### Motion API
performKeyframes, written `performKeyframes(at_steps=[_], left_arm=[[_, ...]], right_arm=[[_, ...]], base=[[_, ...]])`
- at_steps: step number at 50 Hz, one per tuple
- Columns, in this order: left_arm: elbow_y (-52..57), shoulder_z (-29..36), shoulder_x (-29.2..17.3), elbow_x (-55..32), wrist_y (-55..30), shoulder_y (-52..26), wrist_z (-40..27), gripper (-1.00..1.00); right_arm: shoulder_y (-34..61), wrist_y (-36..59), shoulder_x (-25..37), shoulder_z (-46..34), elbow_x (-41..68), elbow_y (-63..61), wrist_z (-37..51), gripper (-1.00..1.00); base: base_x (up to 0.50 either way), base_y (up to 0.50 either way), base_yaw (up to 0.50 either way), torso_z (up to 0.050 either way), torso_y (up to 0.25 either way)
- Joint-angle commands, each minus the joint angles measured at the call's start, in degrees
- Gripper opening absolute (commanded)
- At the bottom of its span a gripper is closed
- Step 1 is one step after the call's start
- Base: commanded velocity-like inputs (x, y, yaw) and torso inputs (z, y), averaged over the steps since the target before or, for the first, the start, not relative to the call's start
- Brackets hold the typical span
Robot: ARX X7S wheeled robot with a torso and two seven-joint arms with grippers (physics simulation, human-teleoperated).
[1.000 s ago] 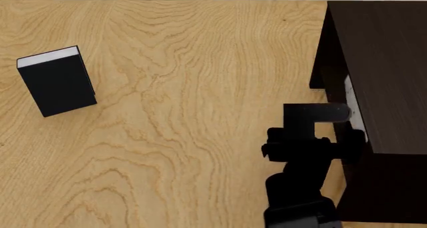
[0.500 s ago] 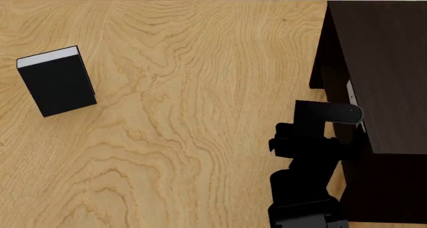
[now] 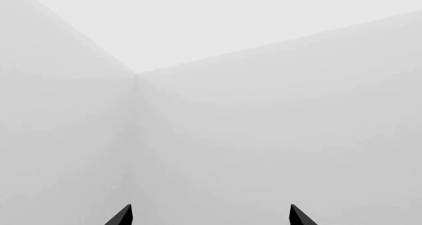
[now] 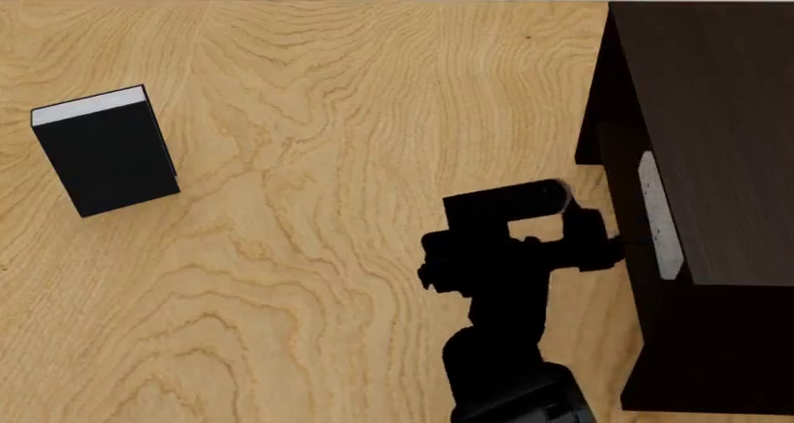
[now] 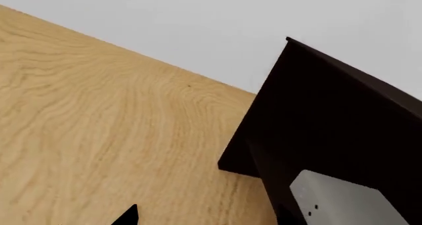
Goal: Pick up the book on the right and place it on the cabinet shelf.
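Right fingers (image 4: 608, 242) sitting empty just beside the grey book (image 4: 659, 217) lying in the cabinet (image 4: 720, 116), spread unclear; left fingers (image 3: 209, 216) spreading, facing blank wall

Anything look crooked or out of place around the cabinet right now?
Nothing looks damaged or spilled. The grey book sits inside the dark cabinet, its edge showing at the opening. The right gripper is just outside. The black book stands slightly skewed on the table.

We find no readable text, label or number anywhere; the grey book (image 4: 659, 217) and black book (image 4: 106, 152) seem unmarked, though small.
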Motion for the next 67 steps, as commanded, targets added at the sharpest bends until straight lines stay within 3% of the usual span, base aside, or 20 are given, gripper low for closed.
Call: performKeyframes(at_steps=[1,9,22,36,67], left_arm=[[0.26,-0.21,-1.12,0.29,1.40,1.19,-0.32,1.00],[0.20,0.13,-0.99,0.69,1.56,1.30,-0.31,1.00],[0.16,0.75,-1.11,1.51,2.33,2.10,-0.48,1.00],[0.00,1.27,-1.16,2.83,3.54,3.56,-0.52,1.00],[-0.60,1.80,-0.60,3.41,3.44,3.43,-0.14,1.00]], right_arm=[[-0.06,-4.74,-0.54,-17.21,13.80,-0.39,-3.27,1.00],[0.34,-6.45,-0.23,-22.34,19.32,-3.24,-4.30,1.00],[-1.86,8.51,15.90,-22.92,22.90,-44.05,6.14,1.00],[0.43,16.12,26.23,-21.50,26.46,-69.21,11.73,1.00],[6.17,27.02,40.73,-15.69,34.75,-101.64,23.06,1.00]], base=[[0.00,0.00,0.00,0.000,0.000],[0.00,0.00,0.00,0.000,0.000],[0.00,0.00,0.00,0.000,0.000],[0.00,0.00,0.00,0.000,0.000],[0.00,0.00,0.00,0.000,0.000]])
